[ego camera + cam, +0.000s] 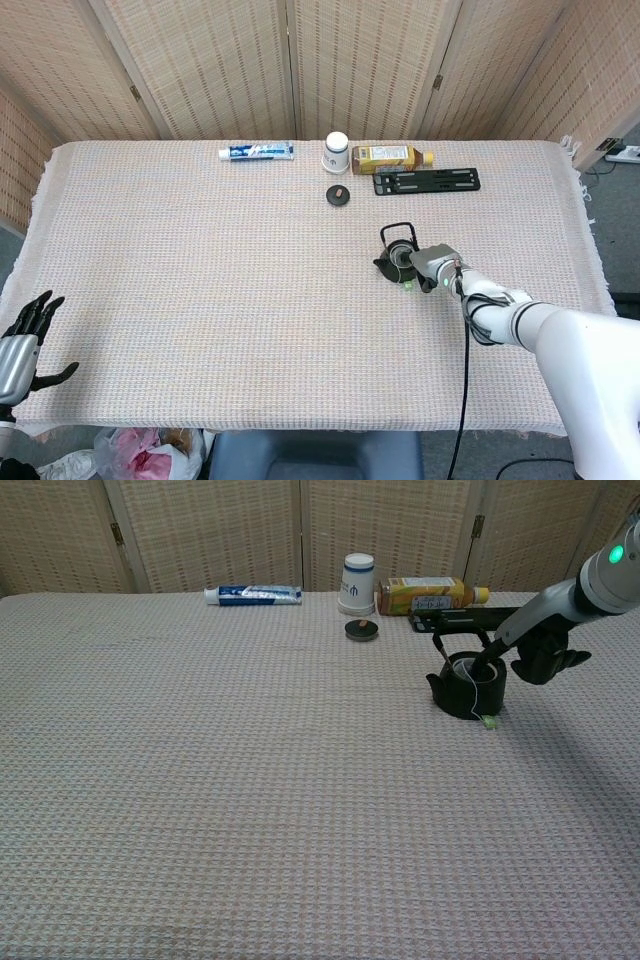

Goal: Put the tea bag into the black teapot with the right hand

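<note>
**Tea bag in the pot, string over the side**

I see my right robot hand [540,652] beside the black teapot [468,688], one finger reaching down into its mouth, the others curled and holding nothing. The tea bag [468,667] sits inside the pot; its string hangs over the rim, the green tag [488,720] lying on the bench [250,780]. My left robot hand [22,345] hangs off the bench's near-left corner, fingers spread, empty.

right hand [545,656]: my fingers black, wrist silver-grey with green light
right arm [580,345]: white, black cable alongside
left hand [22,338]: silver back, black fingers
</note>
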Motion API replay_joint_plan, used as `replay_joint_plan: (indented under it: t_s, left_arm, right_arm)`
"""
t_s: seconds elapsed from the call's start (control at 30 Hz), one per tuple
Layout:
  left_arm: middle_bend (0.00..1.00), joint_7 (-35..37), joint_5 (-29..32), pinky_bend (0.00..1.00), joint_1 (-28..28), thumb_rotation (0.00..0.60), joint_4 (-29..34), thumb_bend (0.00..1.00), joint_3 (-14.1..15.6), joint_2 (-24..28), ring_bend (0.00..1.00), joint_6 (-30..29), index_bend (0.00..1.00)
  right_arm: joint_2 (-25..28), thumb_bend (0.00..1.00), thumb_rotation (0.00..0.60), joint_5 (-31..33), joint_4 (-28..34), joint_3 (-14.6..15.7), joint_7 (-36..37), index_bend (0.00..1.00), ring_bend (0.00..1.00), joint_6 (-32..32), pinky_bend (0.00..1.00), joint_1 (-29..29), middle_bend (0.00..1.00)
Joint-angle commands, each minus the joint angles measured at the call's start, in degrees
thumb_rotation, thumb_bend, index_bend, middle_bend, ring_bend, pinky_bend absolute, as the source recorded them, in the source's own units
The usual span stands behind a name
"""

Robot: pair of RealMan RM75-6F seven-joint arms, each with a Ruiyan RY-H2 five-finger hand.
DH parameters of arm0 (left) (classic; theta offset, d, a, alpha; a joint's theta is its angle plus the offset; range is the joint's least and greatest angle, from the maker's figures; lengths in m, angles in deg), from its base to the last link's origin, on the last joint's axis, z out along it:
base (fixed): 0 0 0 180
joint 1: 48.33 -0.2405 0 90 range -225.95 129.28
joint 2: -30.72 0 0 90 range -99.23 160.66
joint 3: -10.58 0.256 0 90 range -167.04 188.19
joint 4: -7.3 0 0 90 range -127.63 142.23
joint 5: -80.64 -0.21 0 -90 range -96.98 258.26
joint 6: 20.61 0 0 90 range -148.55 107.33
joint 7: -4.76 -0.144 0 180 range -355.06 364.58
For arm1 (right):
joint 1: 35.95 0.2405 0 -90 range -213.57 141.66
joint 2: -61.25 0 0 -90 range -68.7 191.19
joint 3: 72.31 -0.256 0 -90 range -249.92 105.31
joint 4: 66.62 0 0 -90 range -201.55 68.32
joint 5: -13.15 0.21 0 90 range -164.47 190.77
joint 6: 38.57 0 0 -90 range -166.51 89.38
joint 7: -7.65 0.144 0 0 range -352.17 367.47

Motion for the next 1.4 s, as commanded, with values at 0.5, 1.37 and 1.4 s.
replay_joint_plan:
  t_s: [0.5,1.37,1.4]
  left_arm:
    - [0.00,-1.2,-0.1,0.29,0.0,0.600,0.2,0.24,0.1,-0.4,0.01,-0.1,0.00]
    - [0.00,0.2,0.9,0.29,0.4,0.600,0.0,0.24,-0.3,0.2,0.01,1.0,0.00]
    - [0.00,0.2,0.8,0.29,0.4,0.600,0.0,0.24,-0.2,0.3,0.01,1.0,0.00]
  right_arm:
    - [12.2,1.00,0.600,-6.9,13.6,-1.4,4.0,0.00,0.91,-6.5,0.83,0.2,1.00]
    - [3.4,1.00,0.600,-5.6,3.4,-2.4,2.4,0.01,0.91,-5.1,0.83,-2.8,1.00]
    - [3.2,1.00,0.600,-5.5,3.1,-2.3,2.3,0.01,0.91,-5.0,0.83,-2.7,1.00]
